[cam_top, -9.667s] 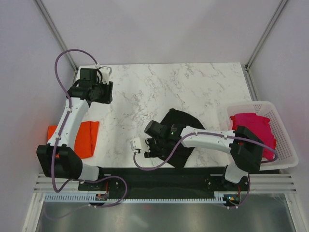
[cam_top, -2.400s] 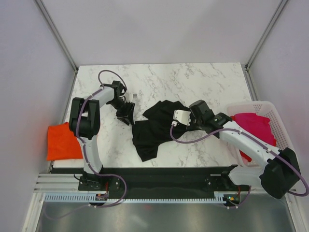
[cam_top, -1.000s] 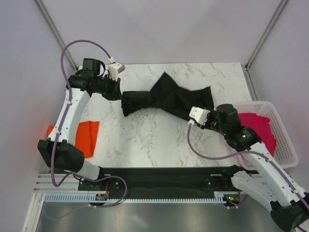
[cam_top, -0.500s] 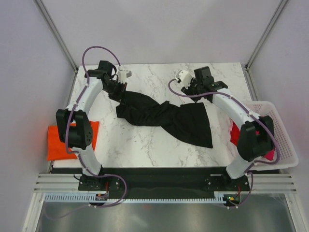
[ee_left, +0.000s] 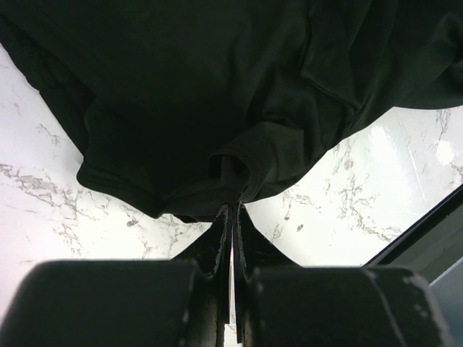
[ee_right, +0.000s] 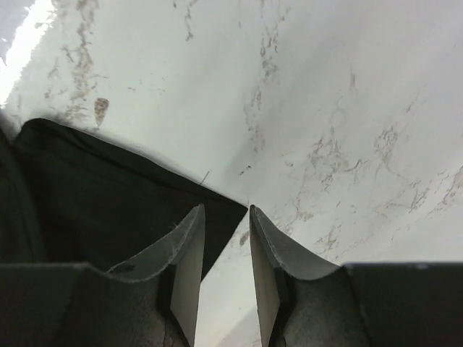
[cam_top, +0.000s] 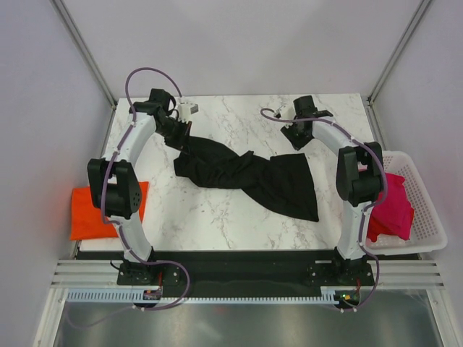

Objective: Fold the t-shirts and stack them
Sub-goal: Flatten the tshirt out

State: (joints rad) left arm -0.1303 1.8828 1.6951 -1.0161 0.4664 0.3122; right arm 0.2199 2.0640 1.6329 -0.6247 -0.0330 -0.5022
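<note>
Three t-shirts are in view. One, the black t-shirt (cam_top: 249, 173), lies crumpled and twisted across the counter (cam_top: 239, 119), running from near the far-left corner toward the middle of the right edge. Close to the far-left corner, the left gripper (ee_left: 233, 211) has its jaws pressed together on a bunched fold at the shirt's left end. Toward the far-right corner, the right gripper (ee_right: 226, 213) stands slightly parted with nothing between its fingers, directly over the shirt's far right corner; contact cannot be told. At the left edge, by the near corner, lies the orange t-shirt (cam_top: 90, 213). The magenta-pink t-shirt (cam_top: 391, 210) sits in the white basket (cam_top: 427, 224) at the right edge.
</note>
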